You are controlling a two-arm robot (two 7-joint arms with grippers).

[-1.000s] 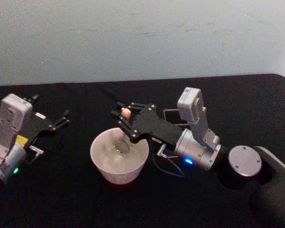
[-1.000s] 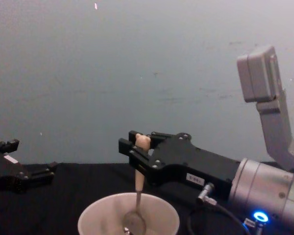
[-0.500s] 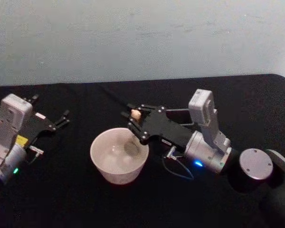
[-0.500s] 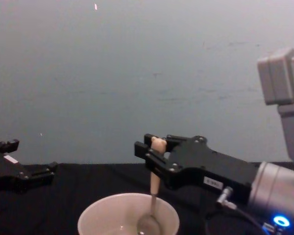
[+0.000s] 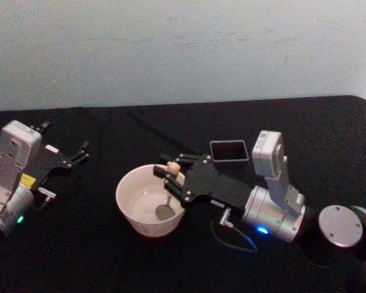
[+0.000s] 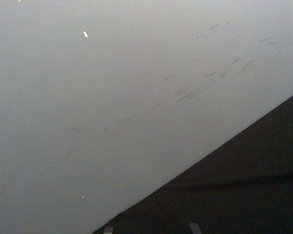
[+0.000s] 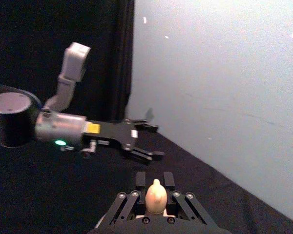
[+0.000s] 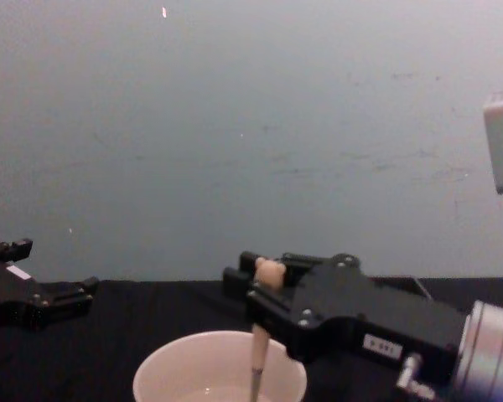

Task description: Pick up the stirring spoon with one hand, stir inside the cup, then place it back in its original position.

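Round it goes: over the last second the right end effector (image 5: pixel 171 174) has pulled back from the far side of the cup (image 5: pixel 127 186) toward the robot. The stirring spoon (image 8: pixel 257 347) has swept with it from mid-cup to the near right of the inside. With the wrist out of the way, the dark holder (image 5: pixel 229 142) now shows its square mouth.

Its black fingers are clamped tight on the pale handle, with the knobby tip poking up above them. The spoon's long axis runs close to upright, leaning a little, with the metal bowl down inside the cup.

Here's the relation that counts. The holder sits beyond the end effector and to its right, just past the cup, so the return trip looks like a lift clear of the rim and a short carry away from the robot. The right arm is much the nearer one. The left end effector (image 5: pixel 80 153) is parked well off to the left on the desk (image 5: pixel 110 256), fingers spread, holding nothing.

Hard to call:
- The chest view cuts off the spoon's bowl at its lower edge.
- Whether the bowl touches the cup floor I cannot tell.
- The holder's lower walls are hidden behind the right arm.
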